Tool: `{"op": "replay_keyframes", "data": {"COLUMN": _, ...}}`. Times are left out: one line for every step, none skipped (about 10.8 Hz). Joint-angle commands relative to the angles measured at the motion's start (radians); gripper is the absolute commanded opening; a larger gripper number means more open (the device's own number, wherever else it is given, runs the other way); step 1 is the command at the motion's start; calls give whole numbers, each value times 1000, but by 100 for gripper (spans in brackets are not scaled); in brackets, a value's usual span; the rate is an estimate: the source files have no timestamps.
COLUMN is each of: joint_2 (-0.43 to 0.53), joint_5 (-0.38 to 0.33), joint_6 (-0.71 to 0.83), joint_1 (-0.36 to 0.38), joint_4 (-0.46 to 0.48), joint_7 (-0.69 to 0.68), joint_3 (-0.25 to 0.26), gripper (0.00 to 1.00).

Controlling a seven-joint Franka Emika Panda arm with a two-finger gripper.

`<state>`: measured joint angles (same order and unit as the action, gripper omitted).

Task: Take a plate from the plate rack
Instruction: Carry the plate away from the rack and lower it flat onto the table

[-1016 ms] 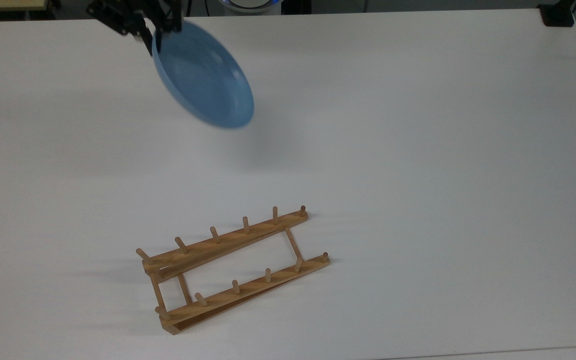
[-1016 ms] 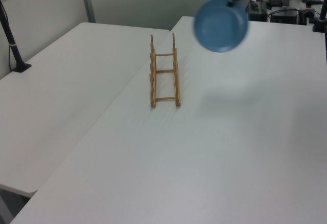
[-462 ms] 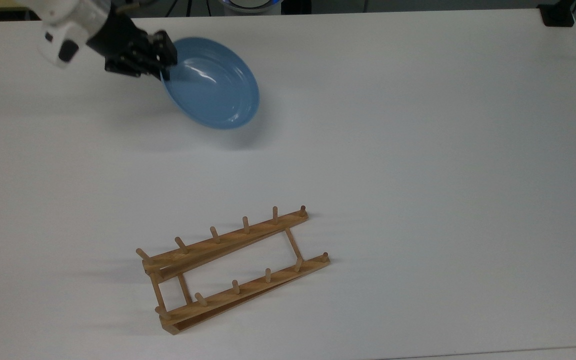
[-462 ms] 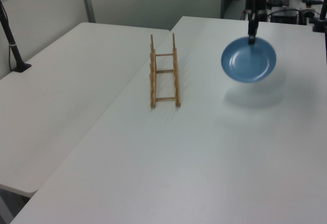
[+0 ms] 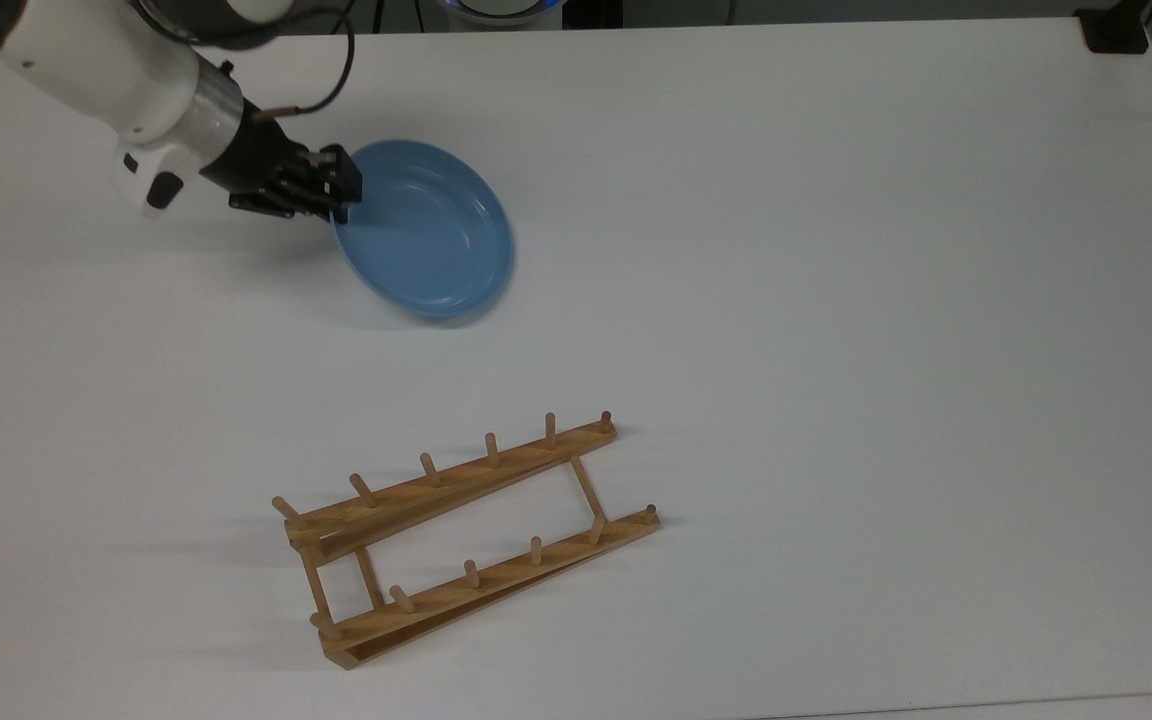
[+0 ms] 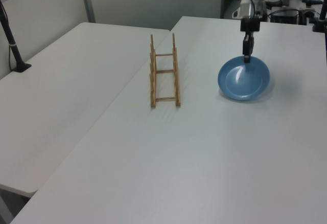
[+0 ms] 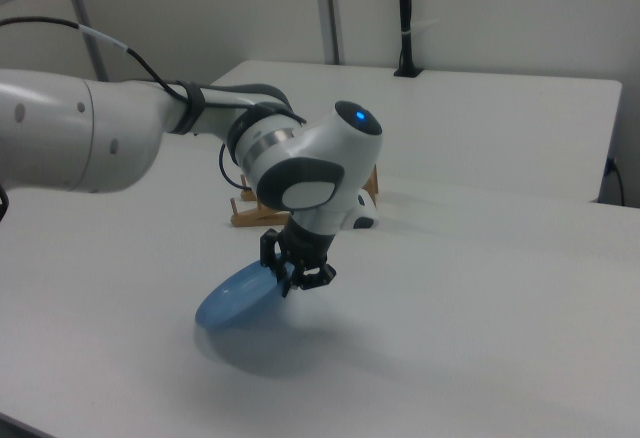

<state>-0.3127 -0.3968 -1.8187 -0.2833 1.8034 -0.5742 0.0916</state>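
The light-blue plate (image 5: 426, 232) is pinched by its rim in the closed tool (image 5: 338, 195), tilted, its far edge apparently touching the white tabletop (image 5: 836, 250). The rim grip leaves the underside free for set-down. The wooden plate rack (image 5: 466, 535) stands well apart, so the lift-out is judged done.

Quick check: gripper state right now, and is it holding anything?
Gripper: shut on the light-blue plate, pinching its rim; the plate hangs tilted, low over the white table, well clear of the wooden plate rack.
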Motion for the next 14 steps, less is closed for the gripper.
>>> {"op": "replay_keyframes", "data": {"joint_2": -2, "joint_5": -16, "joint_6": -114, "joint_1": 15, "joint_4": 82, "joint_7": -32, "joint_3": 5, "gripper": 0}}
{"op": "replay_keyframes", "data": {"joint_2": -15, "joint_5": -10, "joint_6": -128, "joint_1": 15, "joint_4": 88, "joint_7": -33, "joint_3": 5, "gripper": 0}}
{"op": "replay_keyframes", "data": {"joint_2": -25, "joint_5": -4, "joint_6": -136, "joint_1": 13, "joint_4": 88, "joint_7": -33, "joint_3": 5, "gripper": 12}}
{"op": "replay_keyframes", "data": {"joint_2": -23, "joint_5": 3, "joint_6": -136, "joint_1": 12, "joint_4": 85, "joint_7": -32, "joint_3": 5, "gripper": 29}}
{"op": "replay_keyframes", "data": {"joint_2": -22, "joint_5": 3, "joint_6": -120, "joint_1": 3, "joint_4": 74, "joint_7": -32, "joint_3": 5, "gripper": 99}}
{"op": "replay_keyframes", "data": {"joint_2": -8, "joint_5": 1, "joint_6": -119, "joint_1": -2, "joint_4": 73, "joint_7": -17, "joint_3": 5, "gripper": 100}}
{"op": "replay_keyframes", "data": {"joint_2": 12, "joint_5": 1, "joint_6": -104, "joint_1": -2, "joint_4": 59, "joint_7": -16, "joint_3": 5, "gripper": 100}}
{"op": "replay_keyframes", "data": {"joint_2": 39, "joint_5": 0, "joint_6": -59, "joint_1": -2, "joint_4": 42, "joint_7": -15, "joint_3": 5, "gripper": 100}}
{"op": "replay_keyframes", "data": {"joint_2": 85, "joint_5": -1, "joint_6": -12, "joint_1": 0, "joint_4": 19, "joint_7": -4, "joint_3": 5, "gripper": 100}}
{"op": "replay_keyframes", "data": {"joint_2": 143, "joint_5": 4, "joint_6": 24, "joint_1": 7, "joint_4": -4, "joint_7": 49, "joint_3": 5, "gripper": 100}}
{"op": "replay_keyframes", "data": {"joint_2": 194, "joint_5": 6, "joint_6": 57, "joint_1": 9, "joint_4": -24, "joint_7": 109, "joint_3": 5, "gripper": 100}}
{"op": "replay_keyframes", "data": {"joint_2": 237, "joint_5": 6, "joint_6": 100, "joint_1": 24, "joint_4": -56, "joint_7": 166, "joint_3": 0, "gripper": 100}}
{"op": "replay_keyframes", "data": {"joint_2": 269, "joint_5": 9, "joint_6": 149, "joint_1": 48, "joint_4": -93, "joint_7": 253, "joint_3": 0, "gripper": 100}}
{"op": "replay_keyframes", "data": {"joint_2": 297, "joint_5": 10, "joint_6": 189, "joint_1": 68, "joint_4": -114, "joint_7": 351, "joint_3": 0, "gripper": 100}}
